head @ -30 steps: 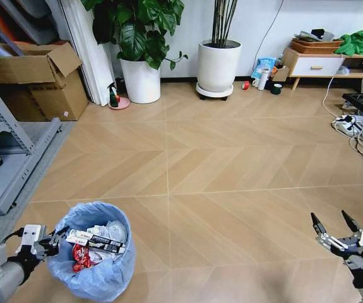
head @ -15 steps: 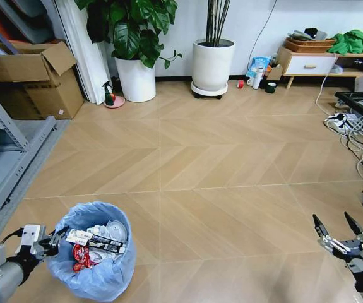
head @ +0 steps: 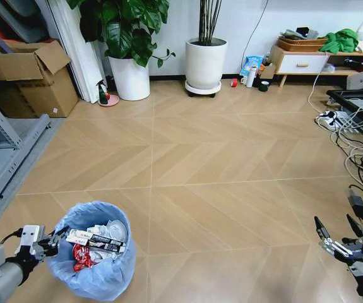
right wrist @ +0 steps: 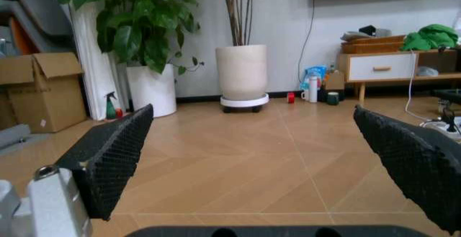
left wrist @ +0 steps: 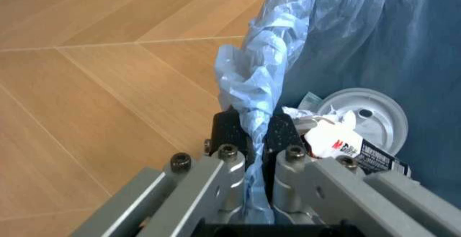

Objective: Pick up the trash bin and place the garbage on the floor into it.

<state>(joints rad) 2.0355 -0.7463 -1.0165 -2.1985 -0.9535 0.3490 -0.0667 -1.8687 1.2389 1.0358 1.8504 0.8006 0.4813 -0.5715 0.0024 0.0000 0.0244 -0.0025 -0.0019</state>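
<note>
Whole head view has slid left since earlier, so base is turning, not things: left pincer (head: pixel 50 243) pinches trash bin (head: pixel 96 278) rim, garbage (head: pixel 91 245) lying inside just beside it, right pincer (head: pixel 340 234) spread, well apart over bare floor (head: pixel 219 164), cables (head: pixel 358 151) beyond it.

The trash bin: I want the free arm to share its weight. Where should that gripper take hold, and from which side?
Probably the rim of the trash bin facing the robot's right, opposite where the left gripper already pinches the bunched blue bag. The right gripper is open on that side with bare floor between. The round wall looks too wide to span, so one finger inside, one outside suits best.
</note>
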